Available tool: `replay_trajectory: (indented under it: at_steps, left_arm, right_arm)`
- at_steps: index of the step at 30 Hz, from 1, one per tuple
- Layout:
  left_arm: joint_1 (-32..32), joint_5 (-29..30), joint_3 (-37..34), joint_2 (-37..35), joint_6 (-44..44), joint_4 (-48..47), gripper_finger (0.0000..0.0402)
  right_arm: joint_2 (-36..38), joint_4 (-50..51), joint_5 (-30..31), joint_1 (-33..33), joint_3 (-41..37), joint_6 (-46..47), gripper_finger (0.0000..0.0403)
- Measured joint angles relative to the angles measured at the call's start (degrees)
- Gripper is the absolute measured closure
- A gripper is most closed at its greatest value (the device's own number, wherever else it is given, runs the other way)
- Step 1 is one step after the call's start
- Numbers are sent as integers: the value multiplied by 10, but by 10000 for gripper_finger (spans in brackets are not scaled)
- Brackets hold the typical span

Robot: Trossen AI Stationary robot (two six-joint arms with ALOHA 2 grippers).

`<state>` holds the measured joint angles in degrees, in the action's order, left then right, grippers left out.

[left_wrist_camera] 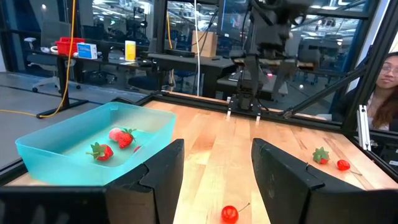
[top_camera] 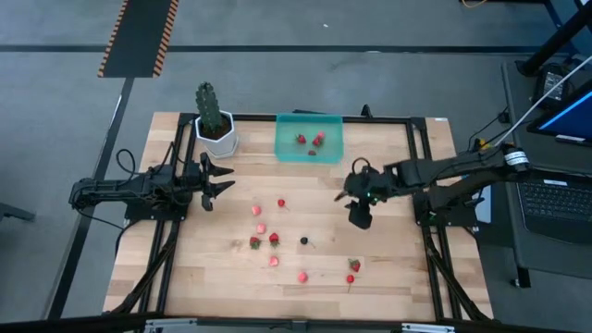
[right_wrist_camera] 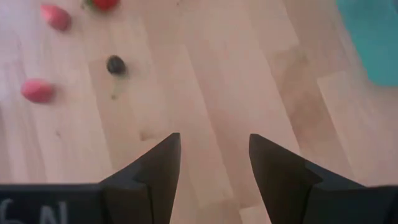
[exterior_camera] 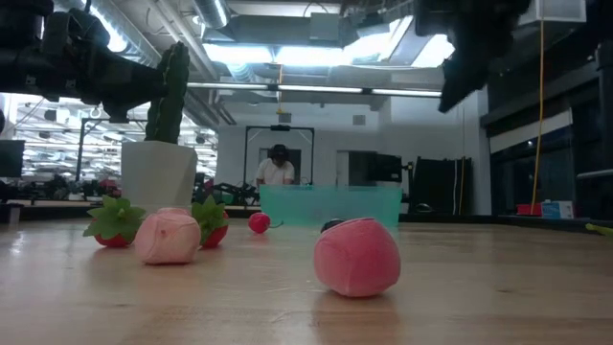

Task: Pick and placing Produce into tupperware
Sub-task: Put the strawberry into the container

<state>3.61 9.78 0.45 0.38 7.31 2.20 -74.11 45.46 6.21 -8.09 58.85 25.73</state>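
A robotics lab: other robot rigs (left_wrist_camera: 258,74), workbenches (left_wrist_camera: 180,62) and a seated person (exterior_camera: 279,171) behind the table.

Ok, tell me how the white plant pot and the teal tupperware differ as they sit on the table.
The white plant pot is opaque and angular-sided, while the teal tupperware is translucent and rectangular. The pot stands taller in the low view; the tupperware is shallow and wide. The pot holds a green cactus; the tupperware holds a few red strawberries. Both sit along the table's far edge, side by side and apart.
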Motion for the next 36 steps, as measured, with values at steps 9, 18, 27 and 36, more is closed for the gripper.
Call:
replay_trajectory:
  at_steps: [9, 18, 27, 36]
  left_arm:
    - [0, 0, 0, 0, 0, 0, 221]
    - [0, 0, 0, 0, 0, 0, 221]
    - [0, 0, 0, 0, 0, 0, 221]
    - [0, 0, 0, 0, 0, 0, 221]
  right_arm:
    - [0, -99, 3, -75, -75, 39, 210]
    - [0, -183, 3, -128, -113, 59, 210]
    - [0, -201, 3, -176, -123, 83, 210]
    - [0, -196, 32, -218, -123, 144, 210]
